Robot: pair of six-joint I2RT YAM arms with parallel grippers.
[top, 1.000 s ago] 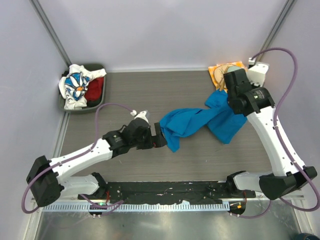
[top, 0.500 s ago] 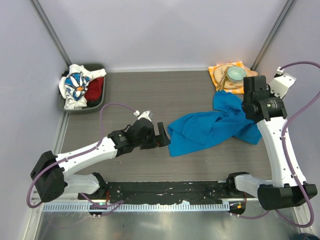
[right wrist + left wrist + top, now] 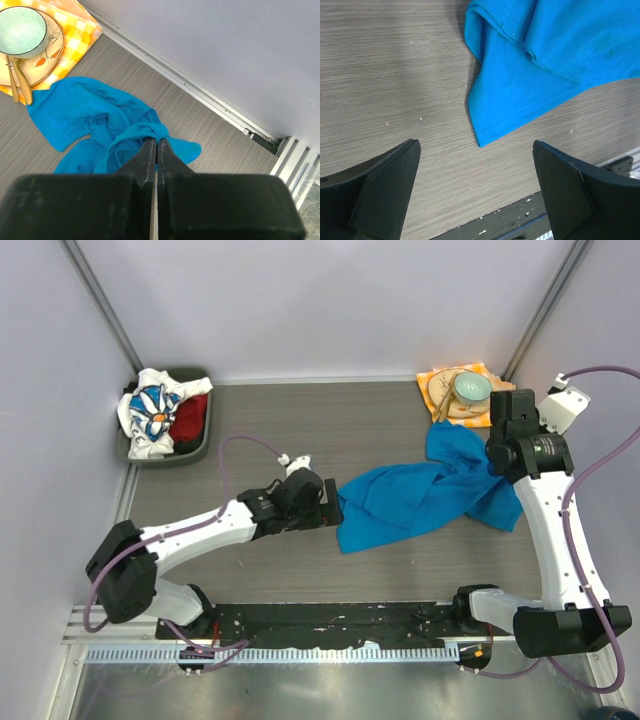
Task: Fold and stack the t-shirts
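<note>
Closed in on three sides by plain pale lilac-grey walls, with slanting metal posts rising in the two far corners. Floored by a grey-brown wood-grain table top, flecked here and there with pale crumbs and edged at the foot of the wall by an aluminium track. Bounded at the near side by a black rail and then a brushed metal sheet; lit softly and evenly, with only faint shadows.
</note>
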